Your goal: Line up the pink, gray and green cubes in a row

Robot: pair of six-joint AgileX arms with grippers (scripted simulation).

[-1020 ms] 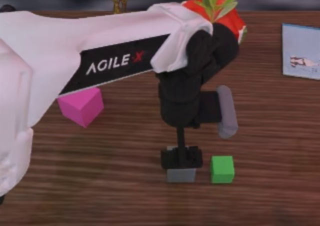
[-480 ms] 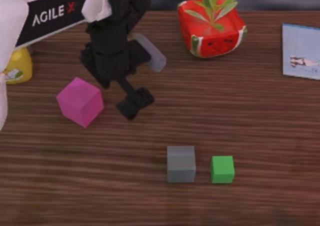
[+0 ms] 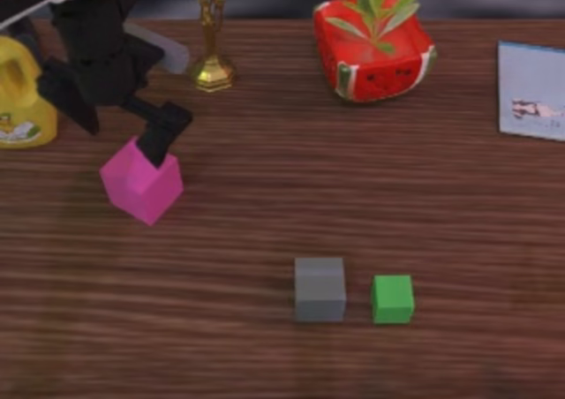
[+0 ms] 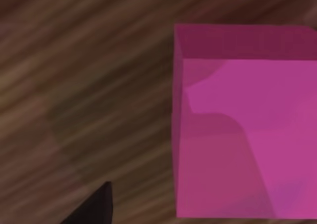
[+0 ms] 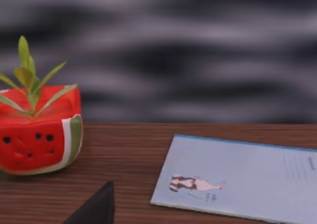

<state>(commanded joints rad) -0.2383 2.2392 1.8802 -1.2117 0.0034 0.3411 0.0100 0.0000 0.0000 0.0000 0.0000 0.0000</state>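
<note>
Our left gripper (image 3: pixel 161 140) sits over the far edge of the pink cube (image 3: pixel 141 185) at table left. We can't tell how far its fingers are spread; nothing looks held. The cube looks rigid, matte and light, so we'd expect little slip: pinch two opposite flat faces, square-on. The gray cube (image 3: pixel 320 289) and green cube (image 3: pixel 392 298) sit side by side near the front, well apart from pink. Right arm parked out of the top view.
</note>
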